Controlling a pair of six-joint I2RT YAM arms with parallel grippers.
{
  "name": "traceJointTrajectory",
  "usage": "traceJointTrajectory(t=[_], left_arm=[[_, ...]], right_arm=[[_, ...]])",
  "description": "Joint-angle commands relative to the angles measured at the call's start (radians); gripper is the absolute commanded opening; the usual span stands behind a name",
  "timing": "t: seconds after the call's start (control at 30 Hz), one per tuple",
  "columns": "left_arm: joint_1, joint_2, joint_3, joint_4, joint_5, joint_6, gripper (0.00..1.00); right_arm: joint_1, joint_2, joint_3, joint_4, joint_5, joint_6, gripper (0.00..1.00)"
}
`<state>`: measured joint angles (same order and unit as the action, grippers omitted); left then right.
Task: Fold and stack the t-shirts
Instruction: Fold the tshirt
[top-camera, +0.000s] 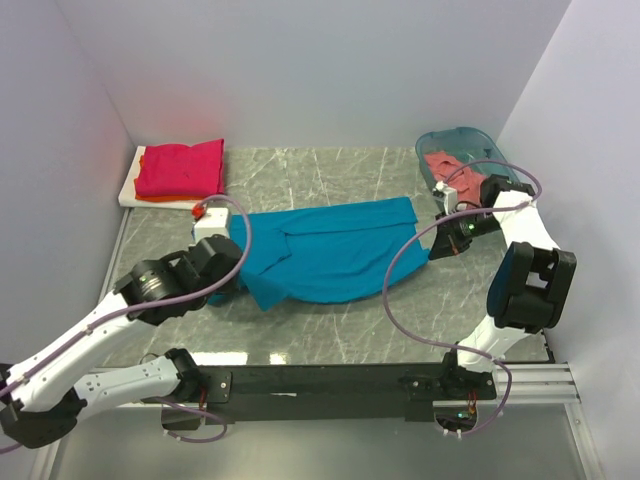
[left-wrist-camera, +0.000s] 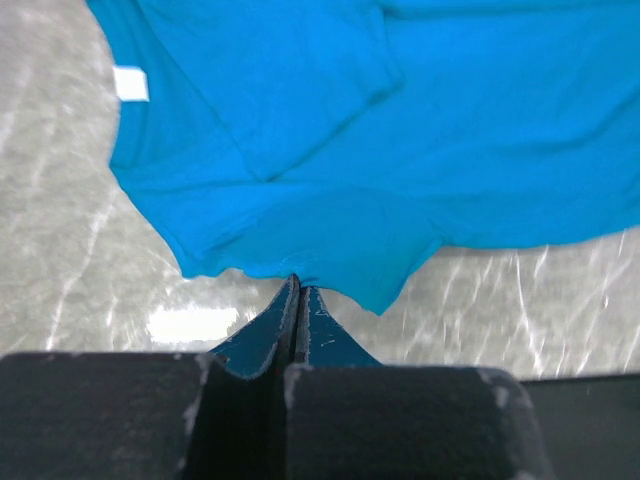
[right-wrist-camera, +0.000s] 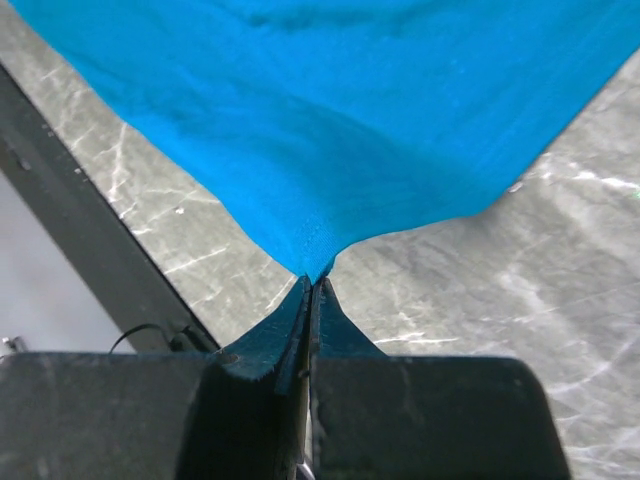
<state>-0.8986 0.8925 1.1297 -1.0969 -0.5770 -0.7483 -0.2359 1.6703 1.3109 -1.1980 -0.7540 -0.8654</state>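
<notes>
Marble table (top-camera: 350, 330): left gripper (left-wrist-camera: 298, 287), right gripper (right-wrist-camera: 311, 284) hide teal-blue t-shirt's (top-camera: 330, 250) pinched edges.

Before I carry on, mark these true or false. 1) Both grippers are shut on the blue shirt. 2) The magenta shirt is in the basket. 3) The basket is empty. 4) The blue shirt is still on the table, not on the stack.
1) True. The left gripper pinches the near left edge of the teal-blue t-shirt, and the right gripper pinches its right corner.
2) False. The magenta-red t-shirt lies folded on the orange t-shirt, on the white board at back left.
3) False. The basket holds the salmon-pink t-shirt.
4) True. It lies stretched out on the table, apart from the stack.
</notes>
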Motion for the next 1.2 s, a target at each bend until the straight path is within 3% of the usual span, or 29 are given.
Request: traceJointTrajectory(t=[0.0, 0.23, 0.33, 0.77, 1.17], left_arm=[[0.004, 0.037, -0.013, -0.023, 0.135, 0.009, 0.01], [0.004, 0.052, -0.057, -0.015, 0.311, 0.032, 0.01], [0.004, 0.062, -0.079, -0.014, 0.324, 0.036, 0.01], [0.058, 0.144, -0.070, 0.078, 0.285, 0.102, 0.01], [0.118, 0.115, -0.022, 0.083, 0.224, 0.138, 0.01]], right_arm=[[-0.025, 0.005, 0.042, -0.066, -0.051, -0.052, 0.00], [-0.054, -0.021, 0.004, -0.037, 0.014, -0.049, 0.00], [-0.065, -0.024, -0.010, -0.020, 0.039, -0.044, 0.00], [-0.031, 0.088, 0.050, 0.003, 0.025, -0.004, 0.00], [0.044, 0.121, 0.088, 0.031, 0.015, 0.043, 0.00]])
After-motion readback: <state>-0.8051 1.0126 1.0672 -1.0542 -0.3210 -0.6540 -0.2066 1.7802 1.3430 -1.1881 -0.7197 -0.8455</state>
